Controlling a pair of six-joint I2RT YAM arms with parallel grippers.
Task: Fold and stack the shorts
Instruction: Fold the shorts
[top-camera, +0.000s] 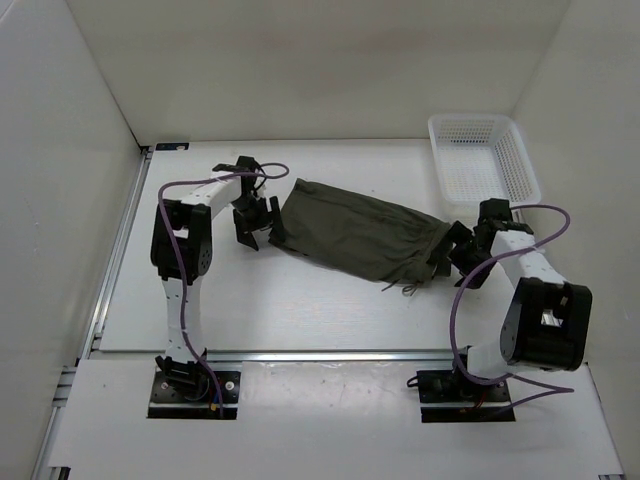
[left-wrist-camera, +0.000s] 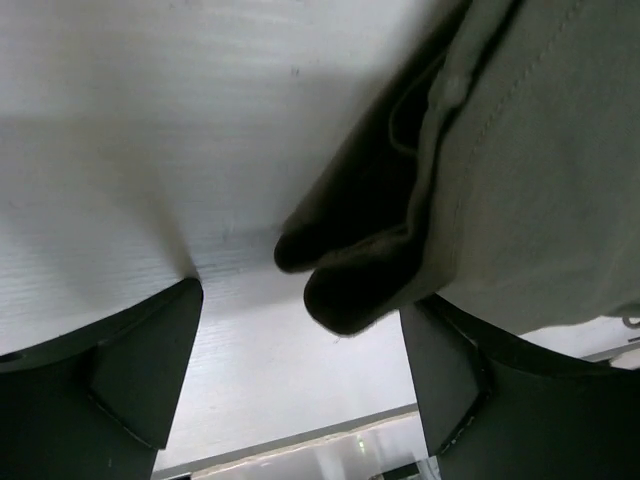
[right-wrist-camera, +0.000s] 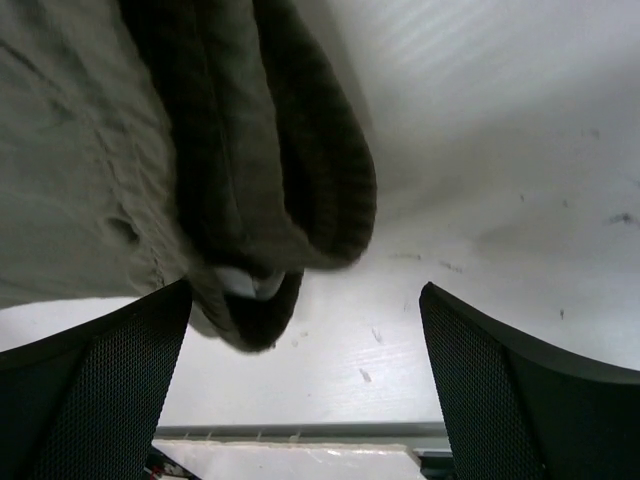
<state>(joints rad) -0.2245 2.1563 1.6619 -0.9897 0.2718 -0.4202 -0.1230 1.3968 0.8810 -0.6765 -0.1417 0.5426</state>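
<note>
Table (top-camera: 300, 310) of white, bearing all. Mid-table, shorts (top-camera: 355, 235) of dark olive, lying as a long rumpled band, slanted from far-left down to near-right. White mesh basket (top-camera: 483, 160) beyond the shorts' right end, at the far right corner, apart from the cloth. Left claw (top-camera: 255, 222) at the shorts' left end, spread wide, gripping nothing; hem corner of the shorts bulging between its fingers (left-wrist-camera: 150, 370), close against one of them. Right claw (top-camera: 452, 252) at the shorts' right end, likewise spread wide, holding nothing; ribbed waistband hanging just beside one finger (right-wrist-camera: 100, 390). Thin drawstring (top-camera: 402, 288) trailing from the shorts' near edge, towards their right end.
</note>
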